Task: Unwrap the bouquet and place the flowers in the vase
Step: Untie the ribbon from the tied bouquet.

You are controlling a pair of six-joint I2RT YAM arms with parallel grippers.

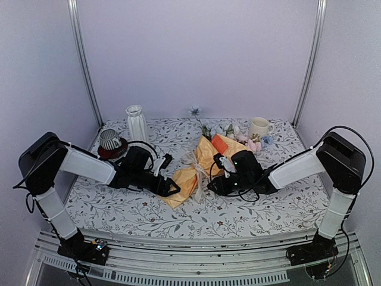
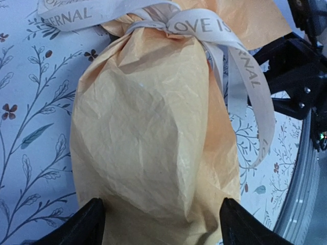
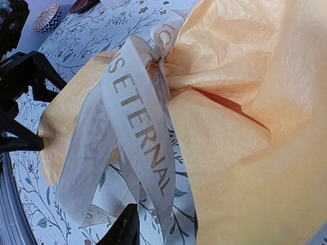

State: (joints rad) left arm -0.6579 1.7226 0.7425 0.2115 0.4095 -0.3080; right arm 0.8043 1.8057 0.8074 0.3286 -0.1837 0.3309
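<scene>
Leaf-and-blossom printed worktop, orange-paper bouquet lying on its side at the centre, white ribbed vase upright at back left, striped cup on a red saucer near it, cream mug at back right.

The bouquet is crinkled matt paper, its ribbon woven cloth.

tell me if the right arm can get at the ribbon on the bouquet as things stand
Probably yes: the ribbon hangs right in front of the right pincer with nothing between; the left pincer holds the bouquet lower down.
</scene>
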